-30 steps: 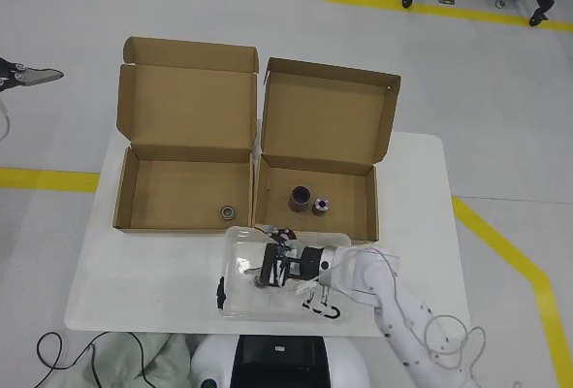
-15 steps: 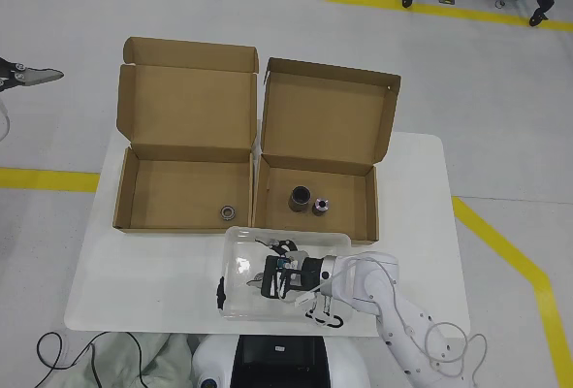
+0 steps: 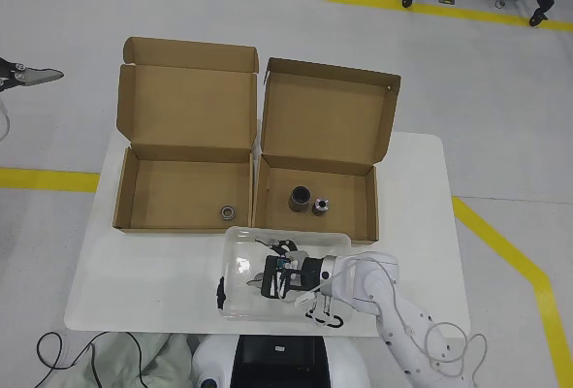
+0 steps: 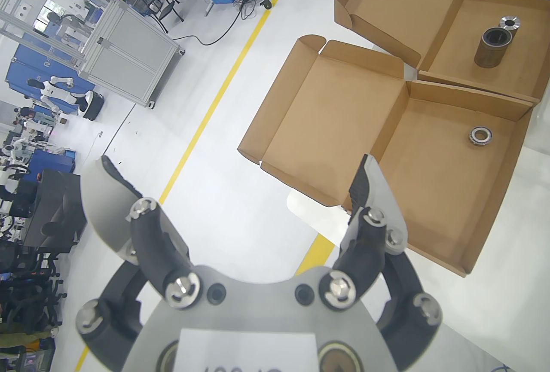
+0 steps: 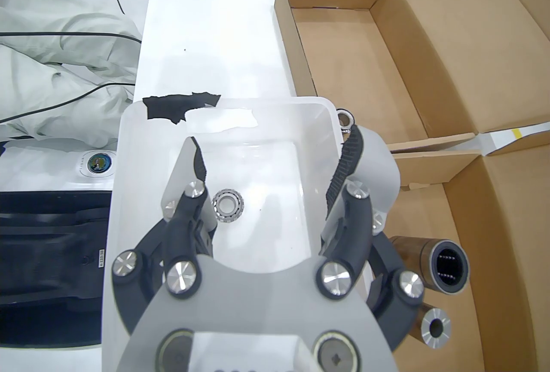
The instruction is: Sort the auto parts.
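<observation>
1. The ring bearing (image 5: 227, 206) lies loose on the floor of the white bin (image 5: 129, 184).
2. The right gripper (image 5: 273, 152) hangs over the bin, fingers spread wide, with the bearing off-centre near one finger.
3. Pick step, I judge: centre over the bearing, lower into the bin, then pinch.

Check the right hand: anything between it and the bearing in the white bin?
Nothing visible. The right hand is open above the floor of the white bin, and the bearing lies bare on that floor, nearer one finger than the other.
</observation>
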